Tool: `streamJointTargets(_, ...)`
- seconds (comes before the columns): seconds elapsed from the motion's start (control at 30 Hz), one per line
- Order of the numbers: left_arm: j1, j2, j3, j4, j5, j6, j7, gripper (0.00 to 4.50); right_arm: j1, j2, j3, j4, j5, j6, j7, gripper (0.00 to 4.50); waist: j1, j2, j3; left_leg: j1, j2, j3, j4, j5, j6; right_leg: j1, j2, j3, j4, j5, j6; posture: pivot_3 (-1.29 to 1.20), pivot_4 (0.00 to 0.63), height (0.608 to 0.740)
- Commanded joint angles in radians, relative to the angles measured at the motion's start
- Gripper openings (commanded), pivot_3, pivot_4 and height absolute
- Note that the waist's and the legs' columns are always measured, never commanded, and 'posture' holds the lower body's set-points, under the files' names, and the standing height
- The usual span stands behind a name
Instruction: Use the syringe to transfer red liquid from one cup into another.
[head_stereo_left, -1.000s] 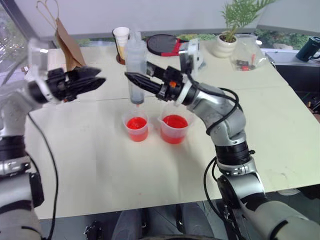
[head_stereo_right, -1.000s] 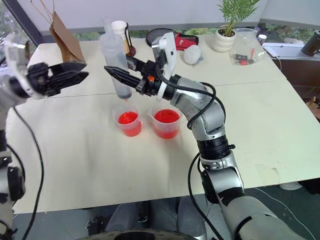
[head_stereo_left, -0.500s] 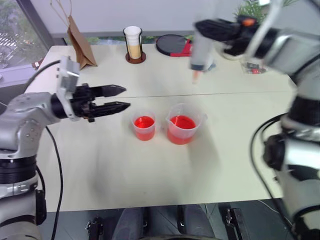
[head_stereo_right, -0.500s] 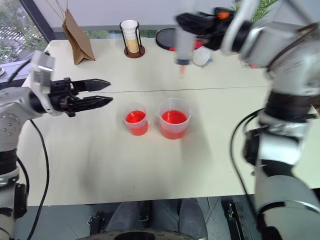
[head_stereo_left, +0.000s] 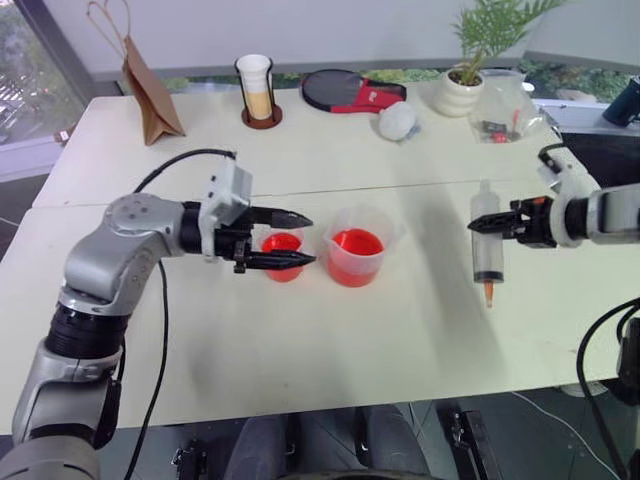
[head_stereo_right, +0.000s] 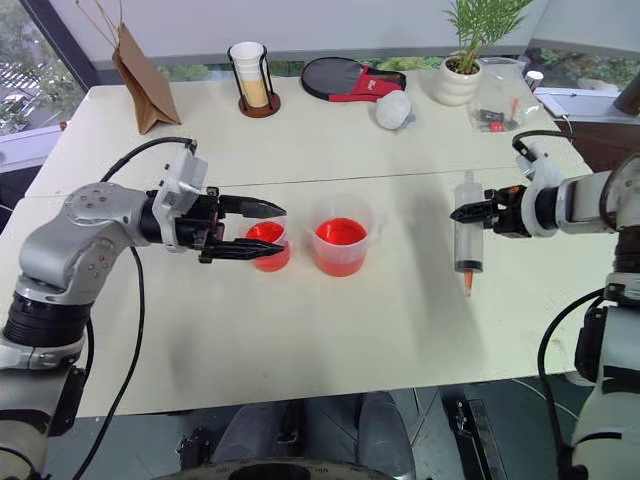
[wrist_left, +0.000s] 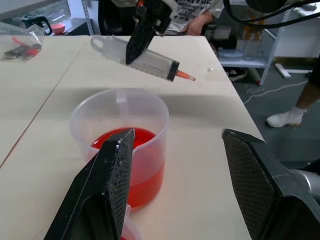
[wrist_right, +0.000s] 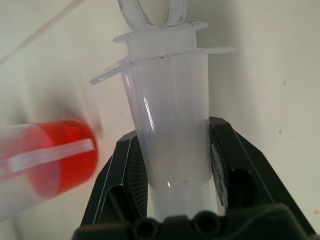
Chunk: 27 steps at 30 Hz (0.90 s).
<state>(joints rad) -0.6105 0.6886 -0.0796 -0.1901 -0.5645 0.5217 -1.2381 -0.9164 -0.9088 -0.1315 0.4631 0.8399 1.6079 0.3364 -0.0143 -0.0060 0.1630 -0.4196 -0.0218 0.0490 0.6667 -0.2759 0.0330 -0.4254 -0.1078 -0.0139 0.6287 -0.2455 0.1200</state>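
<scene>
- Smaller cup (head_stereo_left: 283, 243): partly hidden behind the left gripper's (head_stereo_left: 300, 240) fingers, beside the beaker (head_stereo_left: 355, 245).
- Syringe (wrist_right: 167, 145): barrel's lower end cut off behind the right gripper's pads (wrist_right: 220, 170).
- Beaker in the right wrist view (wrist_right: 47, 165): blurred, cut by the frame edge.
- Plastic bag (head_stereo_left: 497, 108) contents, far beyond the beaker: too small to tell.

Left gripper (wrist_left: 175, 170) fingers apart, spouted beaker (wrist_left: 120, 145) with red liquid (wrist_left: 131, 165) between; syringe (wrist_left: 142, 57) beyond, tilted.
</scene>
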Motion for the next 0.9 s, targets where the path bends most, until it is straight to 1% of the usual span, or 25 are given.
streamJointTargets(0.03, -0.004, -0.006, -0.016, -0.01, 0.04, -0.038, 0.016, 2.85, -0.018, 0.044, -0.032, 0.021, -0.043, 0.007, -0.033, 1.35, 0.001, 0.0, 0.0, 0.0, 0.0, 0.0, 0.0, 0.0, 0.0, 0.0, 0.0, 0.0, 0.0, 0.0, 0.0, 0.0, 0.15, 0.74)
streamJointTargets(0.1, -0.009, -0.014, -0.017, -0.007, 0.057, -0.045, 0.037, 2.85, -0.028, 0.079, -0.036, 0.057, -0.099, -0.004, -0.046, 1.35, 0.003, 0.0, 0.0, 0.0, 0.0, 0.0, 0.0, 0.0, 0.0, 0.0, 0.0, 0.0, 0.0, 0.0, 0.0, 0.0, 0.15, 0.74)
streamJointTargets(0.2, -0.014, 0.003, -0.035, -0.004, 0.11, -0.057, 0.051, 2.85, -0.036, 0.111, -0.024, 0.09, -0.158, -0.027, -0.039, 1.35, 0.005, 0.0, 0.0, -0.001, 0.0, -0.001, 0.001, 0.0, 0.0, 0.0, 0.0, 0.0, 0.0, 0.0, 0.0, 0.0, 0.15, 0.74)
streamJointTargets(0.23, -0.013, 0.0, -0.025, -0.009, 0.103, -0.051, 0.056, 2.85, -0.039, 0.119, -0.022, 0.094, -0.172, -0.028, -0.033, 1.35, 0.005, 0.0, 0.0, -0.001, 0.0, -0.001, 0.001, 0.0, 0.0, 0.0, 0.001, 0.0, 0.001, 0.0, 0.0, 0.0, 0.15, 0.74)
streamJointTargets(0.3, -0.011, -0.001, -0.012, -0.019, 0.093, -0.041, 0.061, 2.9, -0.04, 0.126, -0.013, 0.092, -0.195, -0.028, -0.018, 2.4, 0.004, 0.0, 0.0, -0.002, 0.0, -0.001, 0.001, 0.0, 0.0, 0.0, 0.001, 0.0, 0.001, 0.0, 0.0, 0.0, 0.15, 0.74)
streamJointTargets(0.37, -0.005, 0.005, -0.012, -0.027, 0.095, -0.039, 0.062, 2.9, -0.039, 0.129, -0.008, 0.086, -0.214, -0.026, -0.005, 3.24, 0.003, 0.0, 0.0, -0.002, 0.0, -0.001, 0.001, 0.0, 0.0, 0.0, 0.001, 0.0, 0.001, 0.0, 0.0, 0.0, 0.15, 0.74)
streamJointTargets(0.43, 0.0, 0.008, -0.004, -0.031, 0.087, -0.032, 0.069, 2.9, -0.041, 0.128, -0.008, 0.08, -0.232, -0.028, 0.007, 4.29, 0.002, 0.0, 0.0, -0.002, 0.0, -0.001, 0.001, 0.0, 0.0, 0.0, 0.001, 0.0, 0.001, 0.0, 0.0, 0.0, 0.15, 0.74)
streamJointTargets(0.47, 0.0, 0.009, 0.008, -0.033, 0.077, -0.023, 0.074, 2.9, -0.042, 0.123, -0.006, 0.073, -0.239, -0.034, 0.016, 4.47, 0.002, 0.0, 0.0, -0.002, 0.0, -0.001, 0.001, 0.0, 0.0, 0.0, 0.001, 0.0, 0.001, 0.0, 0.0, 0.0, 0.15, 0.74)
streamJointTargets(0.57, -0.022, 0.011, 0.088, 0.003, 0.031, 0.02, 0.12, 2.9, -0.055, 0.074, -0.004, 0.029, -0.241, -0.085, 0.091, 4.47, 0.003, 0.0, 0.0, -0.002, 0.0, -0.002, 0.001, 0.0, 0.0, 0.0, 0.001, 0.0, 0.001, 0.0, 0.0, 0.0, 0.15, 0.74)
streamJointTargets(0.67, -0.02, 0.043, 0.215, 0.058, -0.038, 0.072, 0.151, 2.9, -0.054, -0.04, 0.024, -0.06, -0.21, -0.185, 0.289, 4.47, 0.003, 0.001, 0.001, -0.002, 0.0, -0.002, 0.001, 0.0, 0.0, 0.0, 0.001, 0.0, 0.001, 0.0, 0.0, 0.0, 0.15, 0.74)
streamJointTargets(0.73, 0.035, 0.091, 0.303, 0.101, -0.051, 0.101, 0.171, 2.9, 0.032, -0.151, -0.007, -0.124, -0.21, -0.38, 0.499, 4.47, 0.002, 0.001, 0.001, -0.002, 0.0, -0.002, 0.0, -0.001, 0.001, -0.001, 0.002, 0.0, 0.001, 0.0, 0.001, 0.0, 0.15, 0.74)
streamJointTargets(0.8, 0.109, 0.126, 0.367, 0.122, -0.064, 0.123, 0.183, 2.9, 0.161, -0.213, -0.082, -0.176, -0.217, -0.578, 0.654, 4.47, 0.002, 0.0, 0.0, -0.002, 0.001, -0.002, 0.0, -0.001, 0.002, -0.001, 0.003, 0.0, 0.0, 0.0, 0.001, 0.0, 0.15, 0.74)
streamJointTargets(0.9, 0.265, 0.166, 0.43, 0.118, -0.051, 0.121, 0.181, 2.9, 0.343, -0.225, -0.215, -0.204, -0.215, -0.7, 0.719, 4.47, 0.001, -0.001, 0.0, 0.001, 0.002, -0.002, -0.001, -0.002, 0.003, 0.003, 0.004, 0.0, 0.0, 0.0, 0.001, 0.0, 0.15, 0.74)
